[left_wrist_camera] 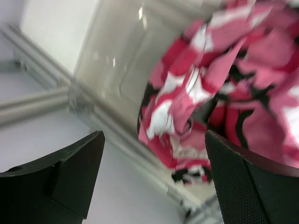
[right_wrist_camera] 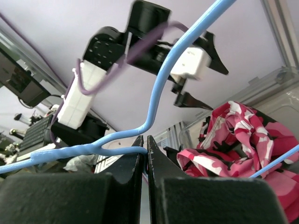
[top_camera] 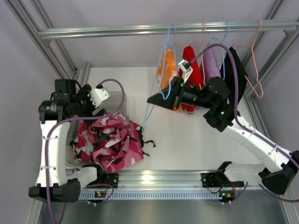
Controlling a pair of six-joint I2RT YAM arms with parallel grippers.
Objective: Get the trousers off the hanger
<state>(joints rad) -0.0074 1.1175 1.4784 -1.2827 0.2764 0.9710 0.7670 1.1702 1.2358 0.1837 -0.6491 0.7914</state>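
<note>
right gripper [right_wrist_camera: 145, 143]: jaws pinched together on the wire of the blue hanger [right_wrist_camera: 161, 88], no gap visible. The right wrist view shows that contact. The top view shows this gripper near the middle of that hanger. The orange trousers [top_camera: 167, 70] hang against the hanger, under the rail [top_camera: 117, 31]. The right wrist view shows no cloth caught in the jaws. Further right on the rail: red garment [top_camera: 189, 65], purple garment [top_camera: 211, 60], black garment [top_camera: 235, 70] on a pink hanger [top_camera: 254, 70].

left gripper [left_wrist_camera: 154, 136]: fingers wide apart, nothing between them, facing the pink camouflage trousers [left_wrist_camera: 224, 88]. The left wrist view shows those bunched against a clear bin [left_wrist_camera: 117, 60]. The top view shows what it doesn't: the heap spills over the bin edge onto the counter [top_camera: 187, 140], left side, off any hanger. The right wrist view catches the left arm [right_wrist_camera: 88, 88] and the same camo heap behind the wire.
</note>
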